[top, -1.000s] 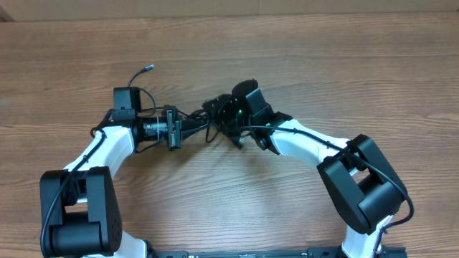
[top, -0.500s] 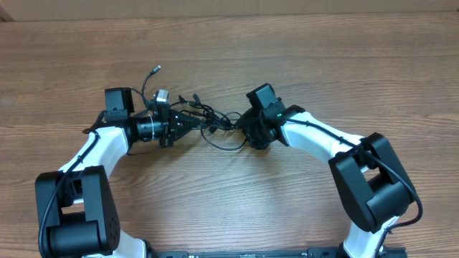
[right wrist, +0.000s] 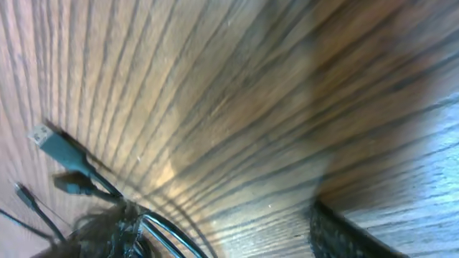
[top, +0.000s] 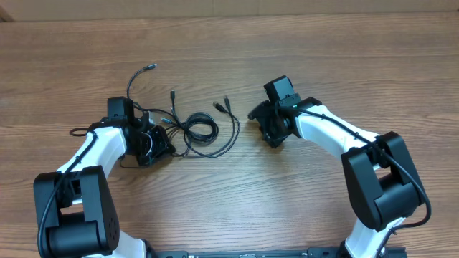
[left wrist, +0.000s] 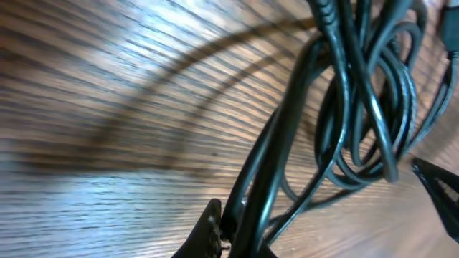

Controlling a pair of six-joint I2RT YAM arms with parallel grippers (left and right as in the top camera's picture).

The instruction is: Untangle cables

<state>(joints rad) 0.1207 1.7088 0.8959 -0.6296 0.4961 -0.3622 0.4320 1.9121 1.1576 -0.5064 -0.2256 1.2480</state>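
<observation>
On wood table (top: 301, 50), left gripper (top: 163, 145) clamps cables (top: 204, 131).

The cables (top: 195, 130) lie on the table (top: 301, 50) beside the left gripper (top: 162, 142), apart from the right gripper (top: 265, 127).

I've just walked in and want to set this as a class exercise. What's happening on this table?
Two robot arms are working on a tangle of thin black cables lying on the wooden table. The left pincer is shut on strands at the bundle's left edge. The right pincer is open, holds nothing and sits apart from the cables, to their right. The cords are looped together in the middle, with several plug ends splayed free, so the untangling is not finished.
</observation>
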